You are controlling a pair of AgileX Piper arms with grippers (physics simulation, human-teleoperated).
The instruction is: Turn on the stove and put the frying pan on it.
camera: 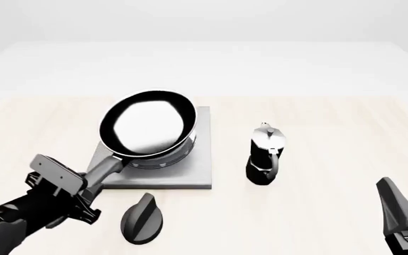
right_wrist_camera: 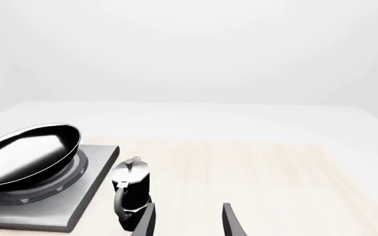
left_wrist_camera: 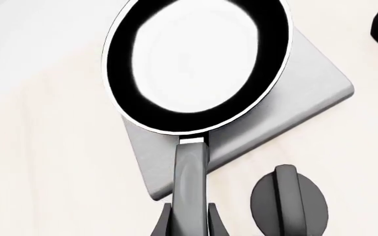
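The left pincer (camera: 94, 183) is closed on the handle end of the pan (camera: 149, 123), which hangs tilted over the stove (camera: 197, 175), above the burner. Rigid and front-heavy, it probably levers downward; a grip nearer the bowl would steady it. The right pincer (right_wrist_camera: 187, 219) is open, empty.

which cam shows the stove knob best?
Front view: the whole knob lies unobstructed in front of the stove. Left wrist view shows it large but cut off by the frame. Right wrist view misses it.
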